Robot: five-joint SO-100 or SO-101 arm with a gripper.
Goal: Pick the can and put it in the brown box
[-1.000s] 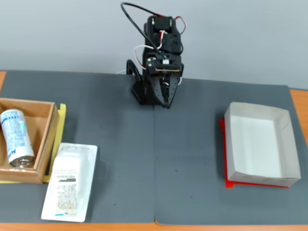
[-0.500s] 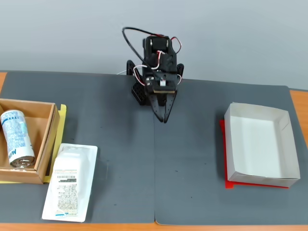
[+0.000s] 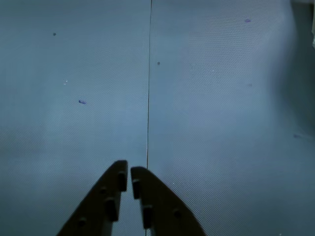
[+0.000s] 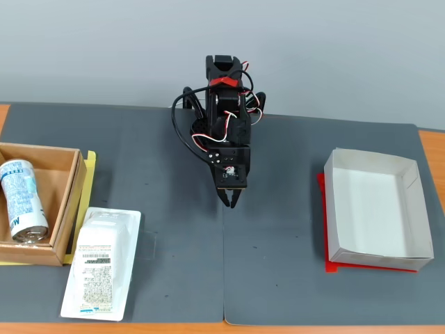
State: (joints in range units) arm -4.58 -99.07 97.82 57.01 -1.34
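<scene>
Can [image 4: 23, 200]: slim white drink can, light-blue patterning, blue lettering, silver metal end. Lies on its side inside the brown box [image 4: 73, 209], silver end toward the near wall, at the left edge of the fixed view. Judged by its position, the placing step looks done. Handling, as a judgement: rigid thin metal wall, smooth and somewhat slippery, light if empty, prone to roll when lying down and to dent under a hard squeeze. Best hold would be across the middle of the round body.

Brown box: shallow plain cardboard tray with low walls, resting over a yellow sheet [image 4: 89, 182] whose edge shows along its right side.

Packet [image 4: 101, 263]: flat white plastic-wrapped item with barcode label, lying on the counter [image 4: 153, 174] just beside the brown box's near right corner.

Gripper [image 4: 231, 201]: centre of the fixed view, pointing down toward the counter, well apart from the can and both boxes. In the wrist view the fingers [image 3: 117, 179] stand nearly together, only a narrow slit between the tips, holding nothing. Whether the tips touch the mat cannot be told.

Counter: dark grey matting in two pieces, with the seam [image 3: 148, 83] running straight ahead of the fingers.

White box [image 4: 410, 209]: shallow, empty, on a red sheet [image 4: 325, 229], right side of the fixed view.
</scene>
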